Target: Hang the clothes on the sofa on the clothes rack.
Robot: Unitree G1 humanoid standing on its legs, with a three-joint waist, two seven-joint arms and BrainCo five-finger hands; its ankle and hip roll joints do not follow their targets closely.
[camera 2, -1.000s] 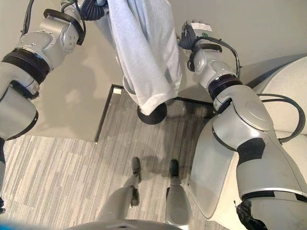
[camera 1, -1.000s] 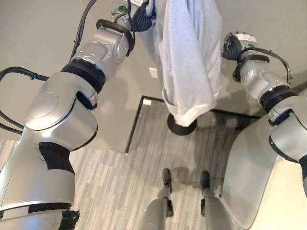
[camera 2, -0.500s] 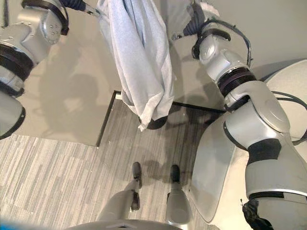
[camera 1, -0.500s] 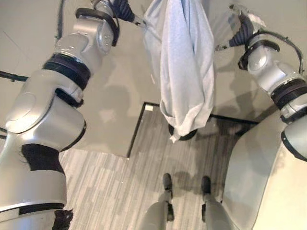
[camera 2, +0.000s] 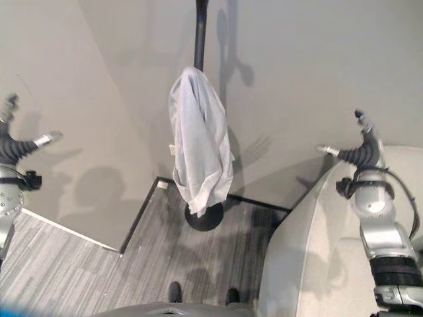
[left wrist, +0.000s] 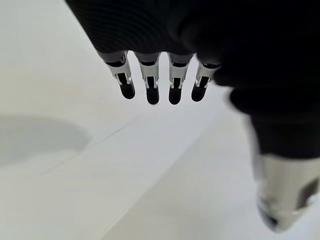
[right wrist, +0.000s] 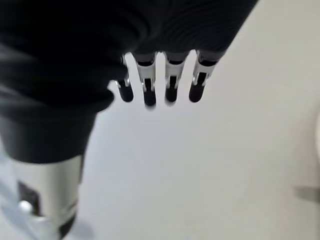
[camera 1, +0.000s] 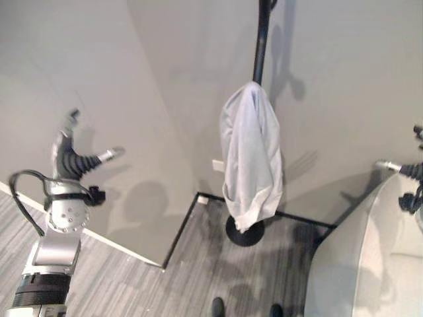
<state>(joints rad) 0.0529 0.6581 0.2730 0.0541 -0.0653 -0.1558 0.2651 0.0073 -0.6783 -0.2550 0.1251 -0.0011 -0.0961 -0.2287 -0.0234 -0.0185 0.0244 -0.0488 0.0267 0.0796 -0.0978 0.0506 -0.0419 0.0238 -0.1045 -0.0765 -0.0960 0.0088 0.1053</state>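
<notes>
The light grey garment (camera 1: 250, 158) hangs draped over the dark pole of the clothes rack (camera 1: 262, 36), its top bunched against the pole and its lower hem dangling just above the rack's round black base (camera 1: 244, 232). The rack stands on the striped grey floor (camera 1: 192, 277) close to the corner of the pale wall (camera 1: 165, 86). The left hand (camera 1: 68, 158) is raised well apart from the garment, its fingers (left wrist: 152, 85) straight and spread, thumb out to the side, holding nothing. The right hand (camera 2: 360, 150) is likewise raised above the pale sofa (camera 2: 310, 251), its fingers (right wrist: 170, 82) extended and empty, thumb pointing towards the rack.
</notes>
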